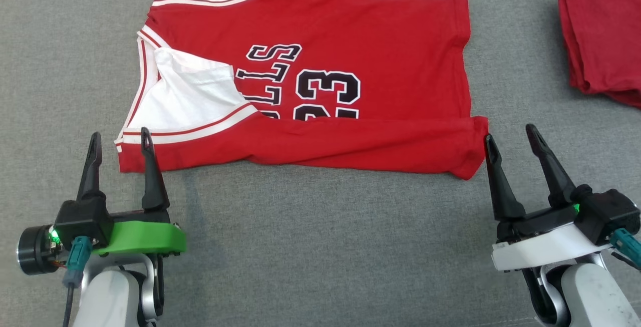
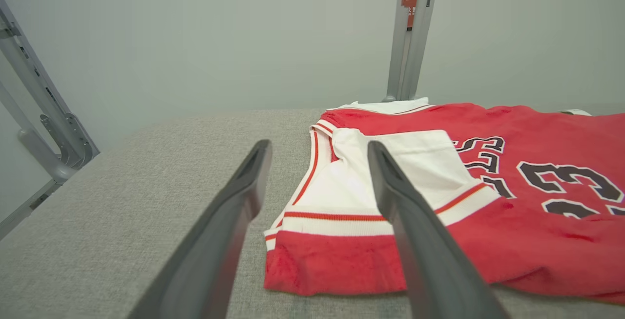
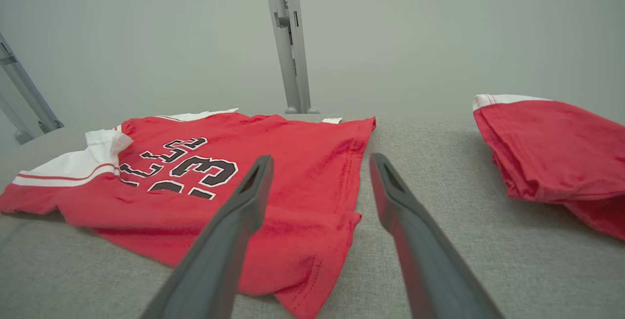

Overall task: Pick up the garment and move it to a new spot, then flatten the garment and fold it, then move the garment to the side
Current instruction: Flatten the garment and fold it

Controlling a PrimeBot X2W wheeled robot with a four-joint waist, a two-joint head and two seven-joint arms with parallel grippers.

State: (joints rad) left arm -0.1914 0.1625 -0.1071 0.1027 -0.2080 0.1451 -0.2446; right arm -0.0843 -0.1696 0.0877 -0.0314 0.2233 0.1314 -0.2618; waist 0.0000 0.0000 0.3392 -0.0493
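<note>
The garment (image 1: 400, 66) lies across upper centre, long axis left-right; left hand (image 1: 120, 134) and right hand (image 1: 509, 132), both wide open and empty, sit at its lower corners.

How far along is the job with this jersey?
Done: the jersey lies flat on the grey surface, its near edge folded up over the number. In hand: nothing; the left gripper and right gripper stand open at its near corners. To do: more folds, then moving it aside, perhaps toward the folded red garment.
</note>
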